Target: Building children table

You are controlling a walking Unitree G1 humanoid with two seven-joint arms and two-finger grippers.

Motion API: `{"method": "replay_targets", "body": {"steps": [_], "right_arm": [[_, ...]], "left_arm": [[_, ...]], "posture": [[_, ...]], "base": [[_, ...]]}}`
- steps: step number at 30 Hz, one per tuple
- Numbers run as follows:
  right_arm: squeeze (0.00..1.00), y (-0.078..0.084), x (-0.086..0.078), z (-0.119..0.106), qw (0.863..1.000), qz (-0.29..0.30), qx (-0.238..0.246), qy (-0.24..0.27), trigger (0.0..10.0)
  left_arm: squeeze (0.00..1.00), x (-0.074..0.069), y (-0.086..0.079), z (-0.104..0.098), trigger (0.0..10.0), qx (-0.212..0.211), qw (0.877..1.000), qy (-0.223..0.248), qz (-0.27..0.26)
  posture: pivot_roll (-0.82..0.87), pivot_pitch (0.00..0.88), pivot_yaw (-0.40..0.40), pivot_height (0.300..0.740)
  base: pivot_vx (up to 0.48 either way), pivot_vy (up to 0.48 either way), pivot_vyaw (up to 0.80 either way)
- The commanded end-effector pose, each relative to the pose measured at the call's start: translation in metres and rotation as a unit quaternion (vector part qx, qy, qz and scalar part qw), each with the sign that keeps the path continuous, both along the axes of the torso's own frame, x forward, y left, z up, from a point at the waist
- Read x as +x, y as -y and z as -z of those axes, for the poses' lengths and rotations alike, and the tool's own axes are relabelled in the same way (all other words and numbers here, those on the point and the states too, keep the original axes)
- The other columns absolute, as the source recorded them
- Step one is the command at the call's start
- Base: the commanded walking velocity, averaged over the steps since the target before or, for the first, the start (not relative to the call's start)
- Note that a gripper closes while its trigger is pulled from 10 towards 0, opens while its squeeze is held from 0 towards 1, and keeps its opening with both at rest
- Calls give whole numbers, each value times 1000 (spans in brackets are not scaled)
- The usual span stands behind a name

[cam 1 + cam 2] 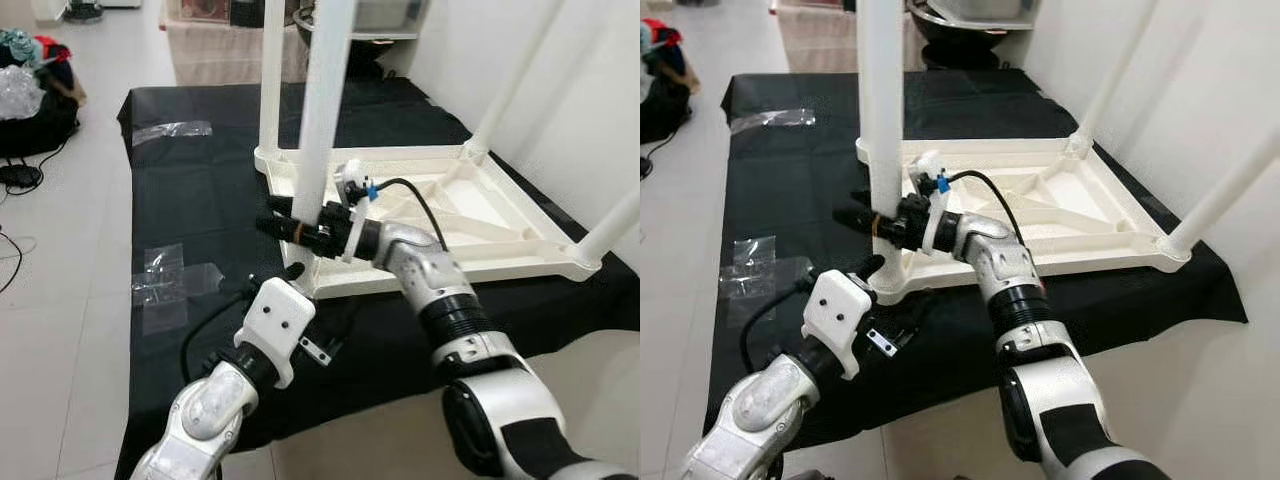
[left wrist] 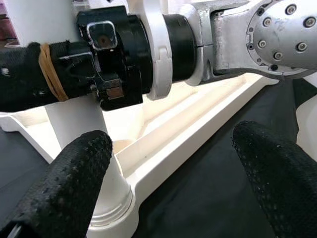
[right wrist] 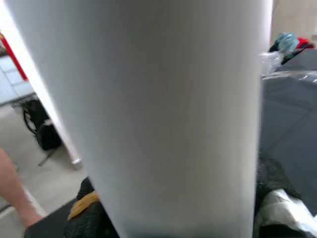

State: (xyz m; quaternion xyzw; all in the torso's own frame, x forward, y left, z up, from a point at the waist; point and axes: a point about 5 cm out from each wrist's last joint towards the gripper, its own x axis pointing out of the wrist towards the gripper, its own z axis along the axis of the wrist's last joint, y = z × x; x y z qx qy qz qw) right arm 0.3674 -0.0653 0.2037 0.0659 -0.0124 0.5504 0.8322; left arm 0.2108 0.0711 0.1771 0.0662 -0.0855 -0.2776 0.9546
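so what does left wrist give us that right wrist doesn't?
Left wrist alone: the leg's base seated in the upturned tabletop's corner socket, the black cloth, the left gripper open beside that corner, and the right gripper from outside, clamped on the leg.

Right wrist alone: floor and clutter beyond the bed, plastic wrap.

Both: the white table leg the right gripper holds.

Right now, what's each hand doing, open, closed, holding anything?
Left hand: open, empty, by the base of the near table leg.
Right hand: closed on that table leg.
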Motion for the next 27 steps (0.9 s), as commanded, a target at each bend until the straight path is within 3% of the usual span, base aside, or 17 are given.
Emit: {"method": "replay_targets", "body": {"steps": [1, 3, 5, 6, 7, 8, 9, 10, 12, 14, 15, 16, 17, 19, 21, 22, 27], "right_arm": [[0, 7, 11, -5, 996, 86, 21, -10, 0], [0, 18, 23, -7, 973, 229, 24, -20, 0], [0, 22, 26, -7, 962, 272, 22, -20, 0], [0, 28, 29, -5, 943, 331, 27, -32, 0], [0, 40, 31, -1, 906, 422, 19, -37, 0], [0, 40, 31, -1, 906, 422, 19, -37, 0], [0, 47, 30, 3, 875, 482, 12, -42, 0], [0, 47, 30, 3, 875, 482, 12, -42, 0], [0, 61, 19, 9, 798, 601, 3, -43, 0], [0, 61, 19, 9, 798, 601, 3, -43, 0], [0, 63, 15, 10, 777, 627, 3, -43, 0], [0, 57, 12, 10, 775, 630, 3, -45, 588], [0, 45, 11, 9, 787, 616, 7, -45, 10000], [0, 45, 11, 9, 787, 616, 7, -45, 10000], [0, 34, 12, 7, 802, 596, 9, -45, 10000], [1000, 25, 14, 3, 829, 558, 26, -38, 10000], [1000, 20, 19, -5, 857, 513, 48, -25, 10000]], "left_arm": [[0, -2, 1, 1, 10000, 0, 1000, -4, 0], [0, -2, 1, 2, 10000, 0, 1000, -6, 0], [0, -2, 1, 2, 10000, 0, 1000, -6, 1], [0, -1, 2, 2, 10000, -1, 1000, -6, 2], [0, -1, 2, 2, 10000, 0, 1000, -5, 4], [0, -1, 2, 2, 10000, 0, 1000, -5, 4], [0, 0, 2, 2, 10000, 0, 1000, -5, 5], [0, 0, 2, 2, 10000, 0, 1000, -5, 5], [0, 1, 3, 1, 10000, 0, 1000, -3, 5], [0, 1, 3, 1, 10000, 0, 1000, -3, 5], [0, 1, 3, 1, 10000, 0, 1000, -3, 5], [0, 1, 3, 2, 10000, 0, 1000, -4, 4], [0, 1, 2, 2, 10000, 0, 1000, -5, 3], [0, 1, 2, 2, 10000, 0, 1000, -5, 3], [0, 1, 2, 2, 10000, 0, 1000, -5, 3], [0, 0, 2, 2, 10000, 0, 1000, -5, 2], [0, 0, 1, 2, 10000, -1, 1000, -4, 0]], "posture": [[95, 46, -128, 740], [86, 46, -119, 740], [86, 46, -119, 740], [83, 46, -120, 740], [81, 44, -118, 740], [81, 44, -118, 740], [80, 46, -118, 740], [80, 46, -118, 740], [82, 45, -119, 740], [82, 45, -119, 740], [83, 43, -117, 740], [84, 45, -118, 740], [83, 45, -117, 740], [83, 45, -117, 740], [83, 45, -117, 740], [83, 46, -122, 740], [83, 46, -123, 740]], "base": [[0, 0, 0], [0, 0, 0], [0, 0, 0], [0, 0, 0], [0, 0, 0], [0, 0, 0], [0, 0, 0], [0, 0, 0], [0, 0, 0], [0, 0, 0], [0, 0, 0], [0, 0, 0], [0, 0, 0], [0, 0, 0], [0, 0, 0], [0, 0, 0], [0, 0, 0]]}}
